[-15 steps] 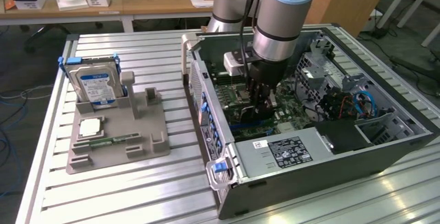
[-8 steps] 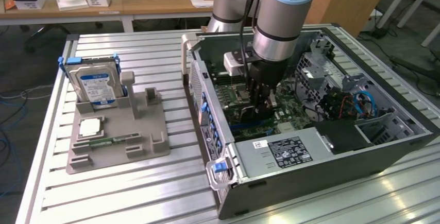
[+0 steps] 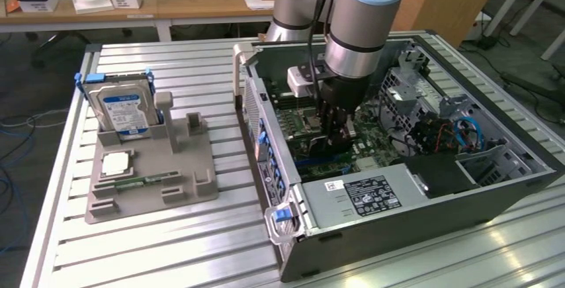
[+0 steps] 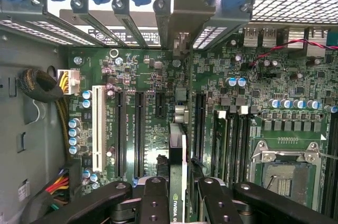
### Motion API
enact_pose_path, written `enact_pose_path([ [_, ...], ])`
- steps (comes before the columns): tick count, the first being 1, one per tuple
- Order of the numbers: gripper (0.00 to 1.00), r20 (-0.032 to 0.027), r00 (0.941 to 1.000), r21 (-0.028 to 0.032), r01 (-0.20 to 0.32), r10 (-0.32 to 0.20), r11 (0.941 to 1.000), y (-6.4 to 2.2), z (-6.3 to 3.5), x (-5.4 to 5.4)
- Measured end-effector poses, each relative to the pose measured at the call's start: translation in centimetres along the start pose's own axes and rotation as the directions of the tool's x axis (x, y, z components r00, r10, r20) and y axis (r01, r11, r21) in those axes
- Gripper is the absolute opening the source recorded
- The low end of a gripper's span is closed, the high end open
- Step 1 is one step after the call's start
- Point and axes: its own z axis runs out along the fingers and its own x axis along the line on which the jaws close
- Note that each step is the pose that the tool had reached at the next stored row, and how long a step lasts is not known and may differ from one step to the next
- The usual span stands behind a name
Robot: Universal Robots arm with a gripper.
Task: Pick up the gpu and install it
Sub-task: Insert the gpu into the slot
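The gpu [image 4: 177, 145] is seen edge-on in the wrist view, a thin dark card with a green logo strip, standing upright over the green motherboard [image 4: 158, 71] between two long black slots. Its silver bracket end [image 4: 180, 42] stops short of the case's rear slot openings. My gripper [image 4: 178, 189] is shut on the card, with black fingers [image 4: 154, 200] on either side of it. In the exterior view the gripper [image 3: 335, 132] is lowered deep into the open computer case [image 3: 397, 202], close over the board. I cannot tell whether the card is seated in a slot.
A grey holder [image 3: 150, 175] on the exterior view's left carries a blue-labelled hard drive [image 3: 124, 106], a processor chip [image 3: 118, 162] and a green memory stick [image 3: 141, 183]. Inside the case are the power supply [image 3: 371, 195], drive cage cables [image 3: 459, 132], the processor socket [image 4: 285, 174] and wire bundles [image 4: 58, 187].
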Motion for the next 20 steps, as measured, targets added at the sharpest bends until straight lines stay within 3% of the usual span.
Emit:
enact_pose_path([
  [20, 0.26, 0.0000, 1.0000, 0.0001, 0.001, -0.001, 1.0000, 0.13, 0.47, -0.06],
])
